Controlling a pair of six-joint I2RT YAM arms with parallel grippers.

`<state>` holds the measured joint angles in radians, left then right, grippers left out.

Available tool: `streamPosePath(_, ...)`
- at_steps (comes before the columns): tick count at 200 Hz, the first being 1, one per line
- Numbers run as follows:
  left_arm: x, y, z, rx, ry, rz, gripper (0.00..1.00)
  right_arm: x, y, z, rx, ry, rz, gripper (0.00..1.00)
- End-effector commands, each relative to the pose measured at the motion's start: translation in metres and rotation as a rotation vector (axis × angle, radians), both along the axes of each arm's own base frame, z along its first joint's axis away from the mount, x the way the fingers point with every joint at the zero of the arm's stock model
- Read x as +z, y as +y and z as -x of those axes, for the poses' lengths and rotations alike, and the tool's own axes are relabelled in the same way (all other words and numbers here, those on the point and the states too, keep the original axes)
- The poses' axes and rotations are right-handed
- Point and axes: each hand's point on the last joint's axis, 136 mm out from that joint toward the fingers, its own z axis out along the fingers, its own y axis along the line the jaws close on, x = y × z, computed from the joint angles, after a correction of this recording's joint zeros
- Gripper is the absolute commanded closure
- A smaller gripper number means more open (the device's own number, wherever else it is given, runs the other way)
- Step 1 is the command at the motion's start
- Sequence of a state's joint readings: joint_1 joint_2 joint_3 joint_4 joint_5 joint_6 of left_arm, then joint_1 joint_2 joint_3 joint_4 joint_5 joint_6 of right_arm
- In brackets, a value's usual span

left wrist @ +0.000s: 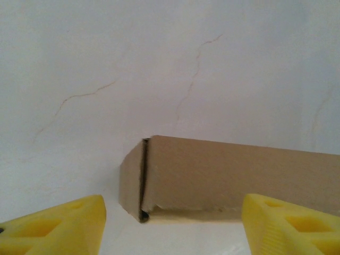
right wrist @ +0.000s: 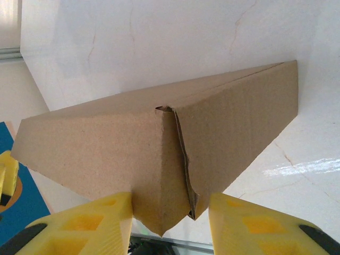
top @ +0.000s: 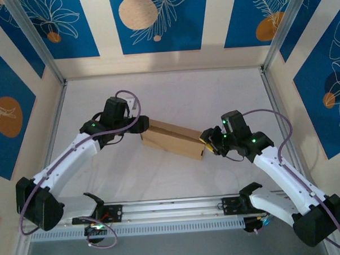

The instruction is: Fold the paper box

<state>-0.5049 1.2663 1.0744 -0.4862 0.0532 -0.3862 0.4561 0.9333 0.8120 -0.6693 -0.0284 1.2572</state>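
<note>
Brown cardboard box point(top: 173, 137): lying on white bench point(top: 174, 96).
Left tool point(left wrist: 172, 207): gaping wide, empty.
Right tool point(right wrist: 170, 197): straddling box corner, grip unclear.

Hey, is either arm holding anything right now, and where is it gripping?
The right gripper pinches the box by the end corner nearest it. The left gripper is open, holding nothing.

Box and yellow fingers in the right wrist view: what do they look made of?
Box: brown corrugated cardboard, matte and unprinted; its ragged cut edge shows fibrous layers. Fingers: probably hard plastic, matte yellow, with moulded triangular recesses.
</note>
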Motion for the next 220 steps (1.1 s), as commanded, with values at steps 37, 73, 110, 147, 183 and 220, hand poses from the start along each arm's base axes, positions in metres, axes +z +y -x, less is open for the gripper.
streamPosePath(37, -0.022, 0.005, -0.014, 0.035, 0.011, 0.034, 0.42, -0.024, -0.015, 0.012, -0.015, 0.08, 0.089, 0.58)
streamPosePath(73, -0.052, 0.007, -0.005, 0.052, 0.073, 0.054, 0.49, -0.026, -0.016, 0.011, -0.013, 0.081, 0.098, 0.58)
streamPosePath(110, -0.073, 0.016, 0.009, 0.102, 0.111, 0.069, 0.55, -0.026, -0.015, 0.01, 0.005, 0.071, 0.111, 0.59)
streamPosePath(147, -0.093, 0.028, 0.024, 0.156, 0.149, 0.068, 0.6, -0.032, -0.023, 0.007, 0.021, 0.049, 0.17, 0.58)
streamPosePath(183, -0.111, 0.029, 0.033, 0.178, 0.191, 0.092, 0.62, -0.035, -0.019, 0.002, 0.081, 0.026, 0.168, 0.59)
streamPosePath(220, -0.093, 0.026, 0.025, 0.175, 0.159, 0.107, 0.62, -0.007, -0.017, -0.009, 0.152, -0.07, 0.202, 0.51)
